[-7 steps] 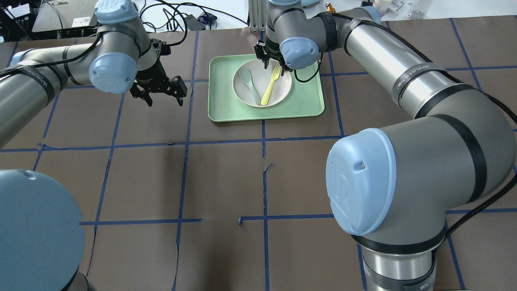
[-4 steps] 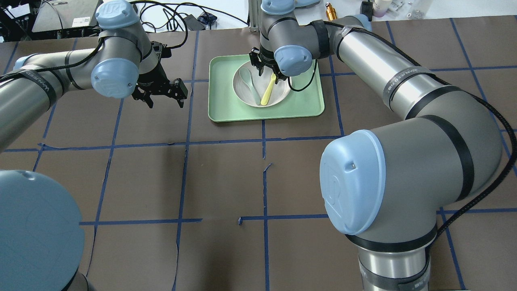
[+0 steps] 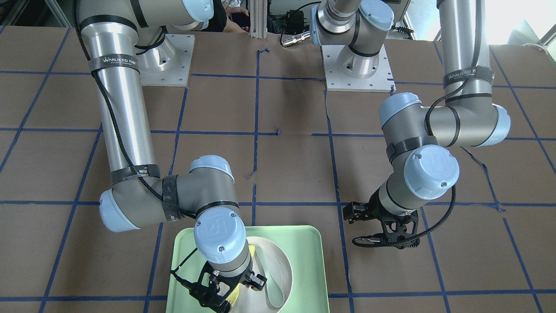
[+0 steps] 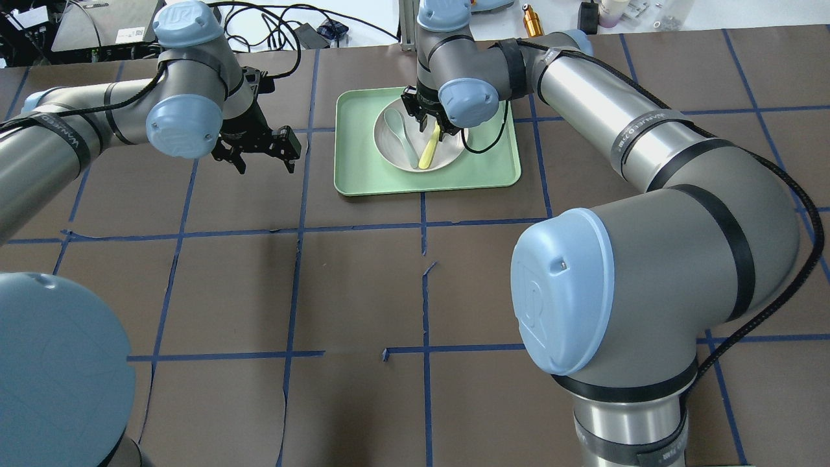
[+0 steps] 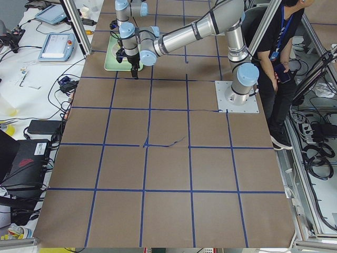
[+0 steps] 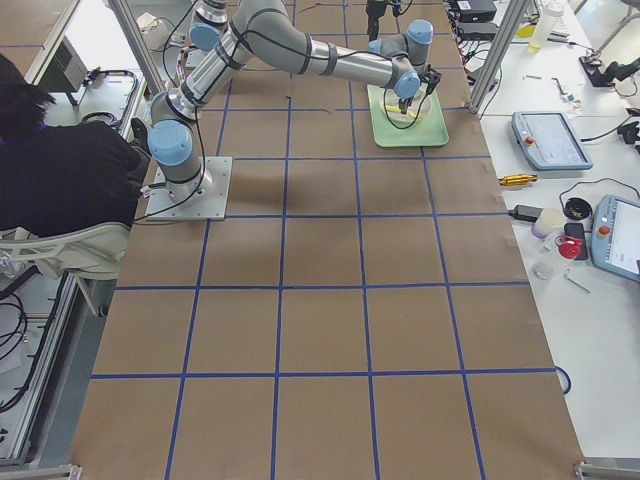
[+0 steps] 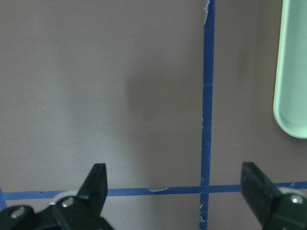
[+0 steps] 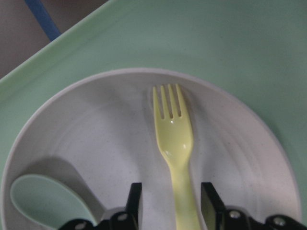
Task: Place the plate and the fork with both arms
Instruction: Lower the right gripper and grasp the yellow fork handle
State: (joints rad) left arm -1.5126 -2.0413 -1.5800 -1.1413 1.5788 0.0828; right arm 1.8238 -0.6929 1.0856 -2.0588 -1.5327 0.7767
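Brown paper (image 4: 356, 285) lies bare and roomy under the left gripper (image 4: 264, 161), whose jaws stand wide apart, near the left edge of the mint tray (image 4: 356, 168). The plate (image 8: 96, 139) sits on this tray and holds a spoon (image 4: 399, 130) and the fork (image 8: 172, 139). The right gripper (image 8: 171, 196) stands with its jaws apart, one on each side of the fork's handle. Overhead, its wrist hides the tines.

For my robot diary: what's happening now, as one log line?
right tool: open, astride fork handle | fork: lying in plate | left tool: open, over table beside tray
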